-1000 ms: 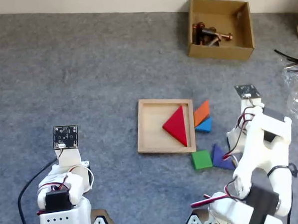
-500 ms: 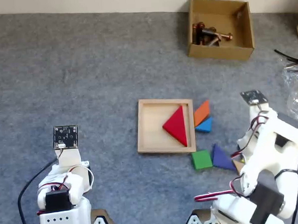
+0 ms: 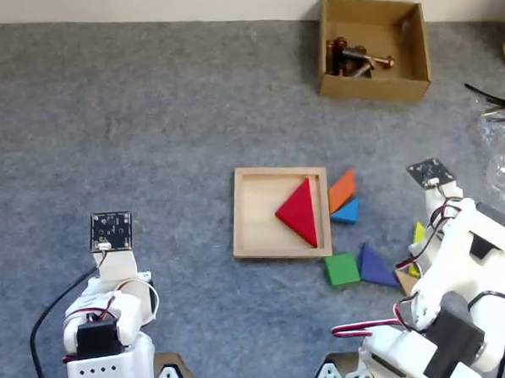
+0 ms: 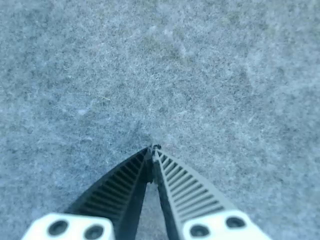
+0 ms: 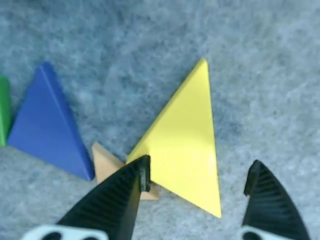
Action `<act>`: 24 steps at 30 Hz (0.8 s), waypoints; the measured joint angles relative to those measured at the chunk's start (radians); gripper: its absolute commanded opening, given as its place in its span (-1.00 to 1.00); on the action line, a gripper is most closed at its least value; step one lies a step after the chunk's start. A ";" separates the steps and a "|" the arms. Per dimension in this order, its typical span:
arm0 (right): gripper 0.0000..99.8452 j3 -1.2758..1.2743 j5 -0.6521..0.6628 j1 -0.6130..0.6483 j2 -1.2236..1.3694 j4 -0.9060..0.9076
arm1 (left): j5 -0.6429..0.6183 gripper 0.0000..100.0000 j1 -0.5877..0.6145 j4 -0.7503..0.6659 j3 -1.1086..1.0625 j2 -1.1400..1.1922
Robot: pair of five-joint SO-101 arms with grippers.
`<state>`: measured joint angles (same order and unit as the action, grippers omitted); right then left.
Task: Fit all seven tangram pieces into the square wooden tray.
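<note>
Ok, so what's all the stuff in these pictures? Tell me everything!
wooden tray: one, pale wood, middle of the grey table
red triangle: one, red, inside the tray
orange piece: one, orange, outside the tray's right rim
light blue piece: one, light blue, beside the orange piece
green square: one, green, near a tray corner
dark blue triangle: one, dark blue, beside the green square
tan piece: one, tan, between the dark blue and yellow triangles
yellow triangle: one, yellow, on the table
cardboard box: one, brown, far side, holding coppery metal bits
left gripper: one, black, shut over bare table
right gripper: one, black, open over the yellow triangle
</note>
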<state>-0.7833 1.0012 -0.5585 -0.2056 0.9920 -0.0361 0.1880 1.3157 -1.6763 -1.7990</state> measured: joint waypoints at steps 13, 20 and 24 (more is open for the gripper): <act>-0.41 -0.044 0.000 0.054 -0.003 0.000 | 0.000 -0.99 0.000 0.000 0.000 0.000; -0.41 -0.103 -0.002 0.055 -0.005 -0.012 | 0.000 -0.99 0.000 0.000 0.000 0.000; -0.42 -0.135 -0.002 0.058 -0.006 -0.054 | 0.000 -0.99 0.000 0.000 0.000 0.000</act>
<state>-0.9183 0.9996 -0.5002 -0.2117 0.9383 -0.0361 0.1880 1.3157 -1.6763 -1.7990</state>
